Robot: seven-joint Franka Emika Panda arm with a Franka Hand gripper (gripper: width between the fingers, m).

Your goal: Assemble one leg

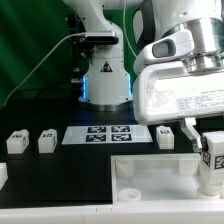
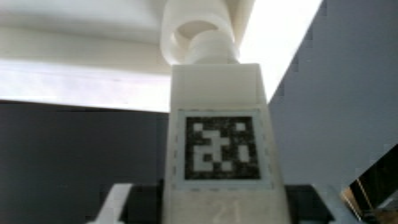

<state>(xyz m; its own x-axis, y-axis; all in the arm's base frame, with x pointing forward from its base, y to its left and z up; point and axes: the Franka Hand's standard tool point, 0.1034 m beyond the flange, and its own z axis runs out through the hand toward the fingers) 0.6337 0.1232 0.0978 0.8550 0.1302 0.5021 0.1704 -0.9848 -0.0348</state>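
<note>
The leg [image 1: 213,160] is pinched in the hand [image 1: 205,140] at the exterior view's right, upright, its black-and-white tag facing the camera. It hangs over the right part of the big white tray [image 1: 150,178], which lies along the front of the black desk [image 1: 40,115]. Whether the leg's lower end touches the tray cannot be told from either view.

In the wrist view the leg [image 2: 219,130] fills the middle of the picture. Its tag is plain on the flat side, a narrower round end points away from the camera, and the pale tray surface [image 2: 71,75] lies beyond it. The hand [image 2: 217,205] has its two fingers [image 2: 128,205] pressed against the leg's sides, one on each side, with no gap showing.

Three more like blocks stand on the desk behind the tray. There is one [image 1: 15,142] near the exterior view's left edge, a second [image 1: 46,141] just beside it, and a third [image 1: 166,136] just to the right of the marker board [image 1: 97,133]. The marker board lies flat between the second and third blocks. Behind it stands the arm's base [image 1: 105,78], and a white cable [image 1: 38,62] runs down to the left.
</note>
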